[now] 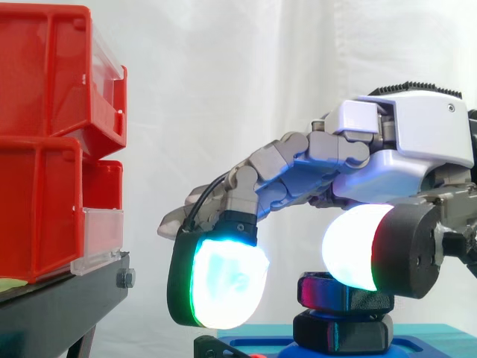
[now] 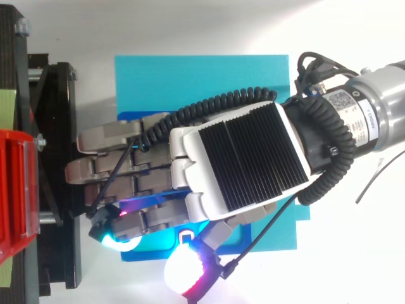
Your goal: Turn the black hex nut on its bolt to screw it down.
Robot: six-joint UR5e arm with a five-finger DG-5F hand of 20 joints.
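I am holding the robot hand (image 1: 406, 168) spread, not clamped: its thumb pad (image 1: 354, 246) is in front of the black hex nut (image 1: 339, 292), while a finger pad (image 1: 227, 282) is hanging apart on the left. I am judging that both pads must close onto opposite flats before twisting. The nut is sitting above a second black hex piece (image 1: 343, 333) on the blue base plate (image 2: 190, 82), its axis pointing straight up.

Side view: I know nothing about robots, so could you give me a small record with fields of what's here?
Worked on: black hex nut, top of a black stack on a flat blue plastic base
Robot hand: white-and-grey robot hand, reaching in from the right, above the nut
Contact: none; glowing white pad is in front of the nut's upper right edge; cyan-white pad hangs left, with a gap
Left side: red plastic bins on a black stand
Backdrop: white curtain
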